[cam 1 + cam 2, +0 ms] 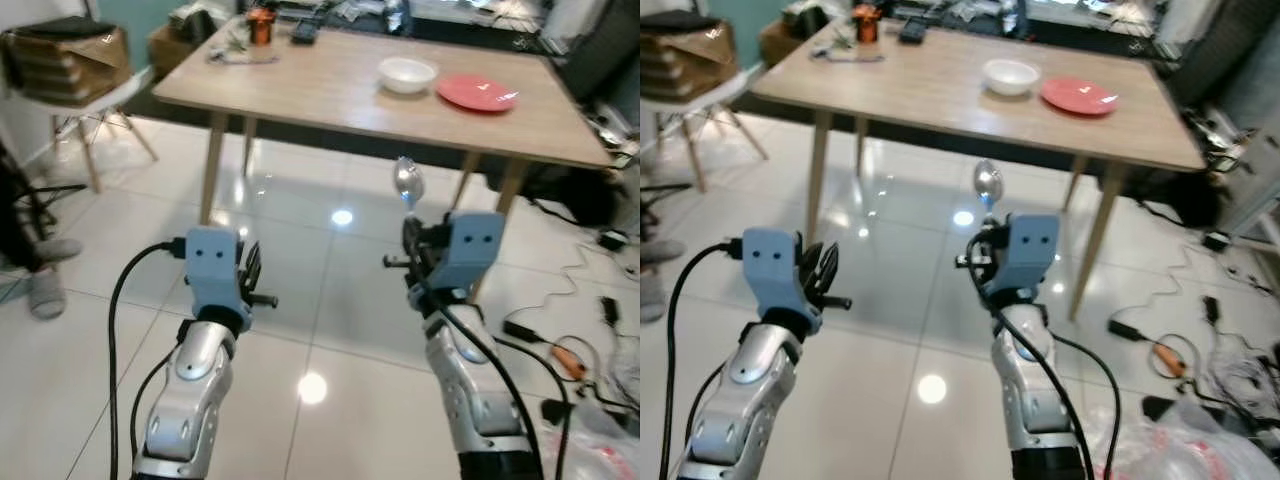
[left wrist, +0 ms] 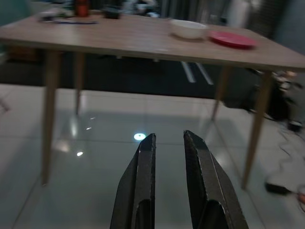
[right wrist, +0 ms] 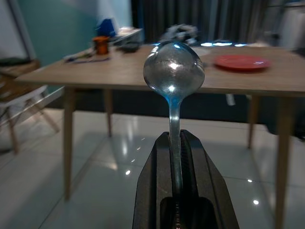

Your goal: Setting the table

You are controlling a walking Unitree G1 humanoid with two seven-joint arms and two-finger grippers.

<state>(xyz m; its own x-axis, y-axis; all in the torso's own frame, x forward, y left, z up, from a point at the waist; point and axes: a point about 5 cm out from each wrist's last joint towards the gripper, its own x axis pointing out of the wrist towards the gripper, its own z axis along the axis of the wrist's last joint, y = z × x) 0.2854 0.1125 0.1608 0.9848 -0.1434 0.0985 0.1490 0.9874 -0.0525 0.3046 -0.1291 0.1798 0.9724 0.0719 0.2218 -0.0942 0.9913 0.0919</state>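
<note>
Right gripper (image 1: 410, 235) is raised before the robot, clenched on the handle of a metal spoon (image 1: 408, 184). The spoon points forward, nearly level, bowl at 12 o'clock beyond the fingertips, short of the near table edge. In the right wrist view the handle runs down between the two closed fingers (image 3: 155, 171); the shiny bowl (image 3: 174, 70) is clear of them.

Left gripper (image 1: 250, 270) is held at about the same height, at 9 o'clock from the right one, grasping nothing. Its fingers (image 2: 143, 176) stand slightly parted with a narrow gap, over bare white floor tiles (image 1: 330, 330).

Wooden table (image 1: 330, 90) lies ahead at 12 o'clock. On it: white bowl (image 1: 407, 74) and red plate (image 1: 477, 92) just beside each other, the plate at 3 o'clock of the bowl. An orange container (image 1: 260, 25) sits at the table's far left end.

Chair (image 1: 95, 95) carrying a stacked box stands at 10 o'clock. Cables (image 1: 560, 350) lie on the floor at 4 o'clock.
</note>
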